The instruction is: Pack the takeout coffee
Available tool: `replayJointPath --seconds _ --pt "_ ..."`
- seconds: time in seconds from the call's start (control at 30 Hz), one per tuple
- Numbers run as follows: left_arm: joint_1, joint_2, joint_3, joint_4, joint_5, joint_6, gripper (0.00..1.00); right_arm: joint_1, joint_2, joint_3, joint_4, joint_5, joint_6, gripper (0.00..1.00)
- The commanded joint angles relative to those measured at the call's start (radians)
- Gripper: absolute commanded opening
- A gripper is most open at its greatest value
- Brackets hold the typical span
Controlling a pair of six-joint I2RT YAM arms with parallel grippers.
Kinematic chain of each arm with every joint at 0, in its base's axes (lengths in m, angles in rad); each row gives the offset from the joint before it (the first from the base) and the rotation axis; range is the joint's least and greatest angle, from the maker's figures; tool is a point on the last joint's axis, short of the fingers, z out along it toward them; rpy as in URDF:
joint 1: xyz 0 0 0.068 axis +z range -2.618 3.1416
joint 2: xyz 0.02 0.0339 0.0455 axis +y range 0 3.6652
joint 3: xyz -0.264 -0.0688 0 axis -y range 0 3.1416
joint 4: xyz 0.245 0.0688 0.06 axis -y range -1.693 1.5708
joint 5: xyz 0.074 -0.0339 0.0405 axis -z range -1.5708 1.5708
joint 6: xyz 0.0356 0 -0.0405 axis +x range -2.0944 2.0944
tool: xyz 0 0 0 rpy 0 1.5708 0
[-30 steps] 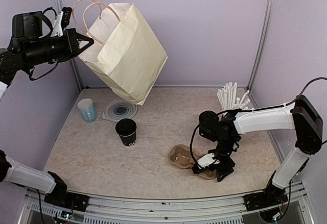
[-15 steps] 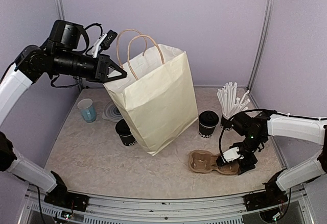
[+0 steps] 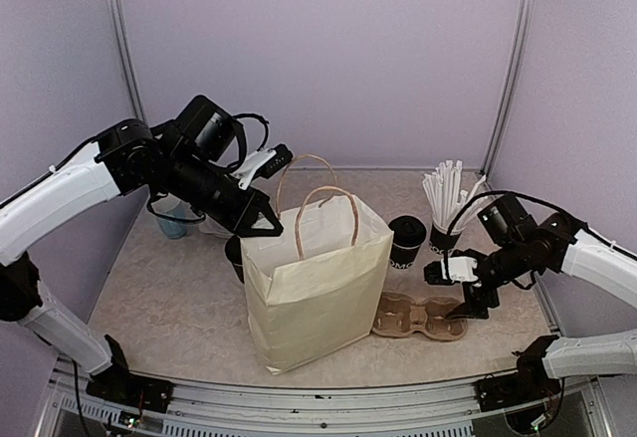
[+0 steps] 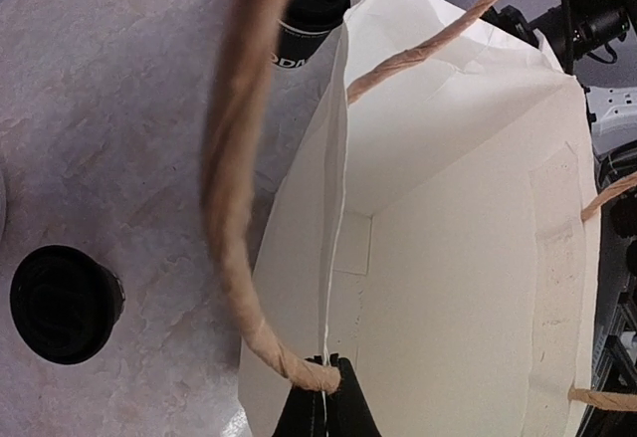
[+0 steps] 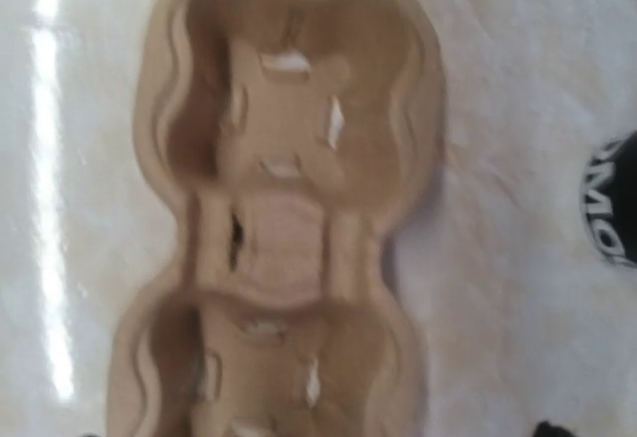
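Observation:
A cream paper bag (image 3: 318,293) with brown handles stands open on the table's middle. My left gripper (image 3: 265,228) is shut on its left rim beside a handle, and in the left wrist view (image 4: 323,397) the bag (image 4: 468,258) is empty inside. One lidded black cup (image 3: 405,241) stands right of the bag. The other lidded cup (image 3: 235,254) is half hidden behind the bag's left edge and shows clearly in the left wrist view (image 4: 65,303). My right gripper (image 3: 468,293) hovers open and empty above the right end of a brown pulp cup carrier (image 3: 418,318).
A black cup of white straws (image 3: 446,198) stands at the back right, close to my right arm. A blue cup (image 3: 171,220) is mostly hidden behind my left arm. The carrier (image 5: 289,208) fills the right wrist view, with a black cup (image 5: 612,198) at its edge.
My left arm has swung the bag down and right, and it now stands on the table in the middle. My right gripper has lifted off the carrier, which stays in place.

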Motion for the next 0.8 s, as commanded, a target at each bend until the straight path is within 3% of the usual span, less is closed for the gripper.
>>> replayJointPath --seconds 0.0,0.07,0.2,0.53,0.77 --pt "-0.026 0.027 -0.042 0.113 -0.046 0.013 0.0 -0.006 0.079 0.027 0.011 -0.121 0.026 0.7" --pt "-0.029 0.033 -0.057 0.139 -0.061 0.019 0.0 -0.006 0.147 0.033 0.016 -0.126 0.018 0.54" --pt "-0.039 0.044 -0.056 0.155 -0.098 0.022 0.06 -0.003 0.226 0.039 0.038 -0.155 0.01 0.44" --pt "-0.049 0.039 -0.057 0.16 -0.144 0.008 0.21 0.024 0.359 0.015 0.134 -0.002 0.131 0.46" --pt "-0.049 0.031 -0.073 0.163 -0.163 -0.001 0.24 0.06 0.402 0.02 0.146 0.022 0.185 0.48"
